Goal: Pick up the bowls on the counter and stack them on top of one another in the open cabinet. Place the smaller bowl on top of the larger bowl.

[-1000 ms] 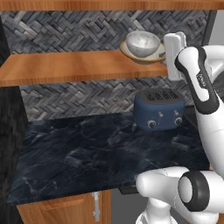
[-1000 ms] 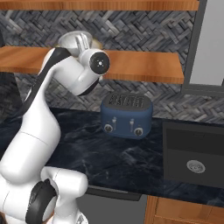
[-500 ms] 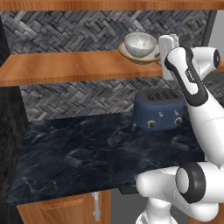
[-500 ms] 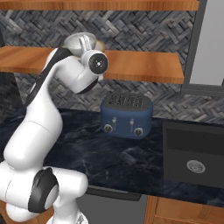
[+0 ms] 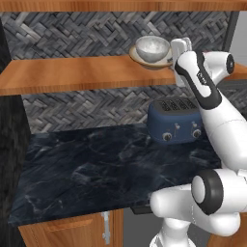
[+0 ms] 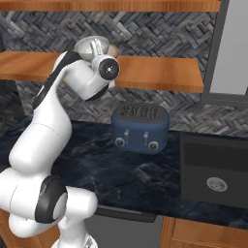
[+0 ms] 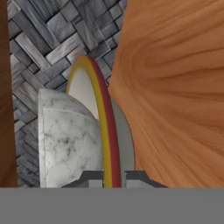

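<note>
**Spotter:** Two bowls, and you have them both just above the shelf of the open cabinet (image 5: 72, 73). From your left base view, the smaller bowl (image 5: 152, 48) sits nested inside the larger bowl (image 5: 141, 59), whose cream rim peeks out underneath it. The gripper (image 5: 179, 47) is right beside them at the bowls' right edge.

**Second:** What does your right base view add?

**Spotter:** Less of the bowls: you see the arm's upper joint in front, with the grey underside of the hand above it and a sliver of the larger bowl (image 6: 113, 49) behind. What it gives you instead is the blue toaster (image 6: 140, 128) standing on the dark surface (image 6: 145, 179) below the shelf, and a sink (image 6: 215, 169) set into that surface further right. The left base view also shows the toaster (image 5: 174, 121), but not the sink.

**Second:** And the hand view?

**Spotter:** That one is rolled, so you see the shelf plank (image 7: 175, 87) as an upright wooden wall on the right and the herringbone tile (image 7: 43, 39) on the left. The larger bowl (image 7: 107, 131) appears edge-on, its yellow and red rim running down between the two finger tips, and the mottled smaller bowl (image 7: 68, 140) bulges out to the left of it.

**Second:** Is the gripper (image 7: 109, 177) holding anything?

**Spotter:** Your jaws are clenched nearly together, pinching the rim of the larger bowl; the rim passes straight through the narrow gap between the tips.
</note>
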Tool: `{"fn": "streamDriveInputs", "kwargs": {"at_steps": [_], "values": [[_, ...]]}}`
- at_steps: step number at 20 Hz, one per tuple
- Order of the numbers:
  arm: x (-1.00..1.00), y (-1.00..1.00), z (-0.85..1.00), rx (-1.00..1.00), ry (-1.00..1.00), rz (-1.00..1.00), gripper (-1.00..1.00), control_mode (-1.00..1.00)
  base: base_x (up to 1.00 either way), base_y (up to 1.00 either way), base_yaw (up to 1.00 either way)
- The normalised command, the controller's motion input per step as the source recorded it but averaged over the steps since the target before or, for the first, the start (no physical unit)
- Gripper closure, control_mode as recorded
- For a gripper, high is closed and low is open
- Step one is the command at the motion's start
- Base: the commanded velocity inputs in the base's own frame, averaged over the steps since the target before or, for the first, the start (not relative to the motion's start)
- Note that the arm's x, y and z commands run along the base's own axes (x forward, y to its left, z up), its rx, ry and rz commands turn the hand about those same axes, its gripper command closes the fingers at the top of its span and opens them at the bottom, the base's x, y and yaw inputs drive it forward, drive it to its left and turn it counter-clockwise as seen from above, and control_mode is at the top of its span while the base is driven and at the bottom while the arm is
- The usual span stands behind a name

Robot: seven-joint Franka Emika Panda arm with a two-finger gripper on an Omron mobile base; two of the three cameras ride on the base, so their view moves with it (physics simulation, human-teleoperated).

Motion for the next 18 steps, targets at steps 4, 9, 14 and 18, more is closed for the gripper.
{"fn": "streamDriveInputs", "kwargs": {"at_steps": [4, 9, 14, 18], "values": [[0.25, 0.0, -0.02, 0.0, 0.0, -0.01, 1.0, -1.0, 0.0, 0.0, 0.0], [0.08, 0.0, 0.0, 0.0, 0.0, 0.0, 1.0, -1.0, 0.0, 0.0, 0.0], [0.01, 0.0, 0.0, 0.0, 0.0, 0.0, -1.0, -1.0, 0.0, 0.0, 0.0], [0.01, 0.0, 0.26, 0.01, 0.0, -0.04, -1.0, -1.0, 0.0, 0.0, 0.0]]}}
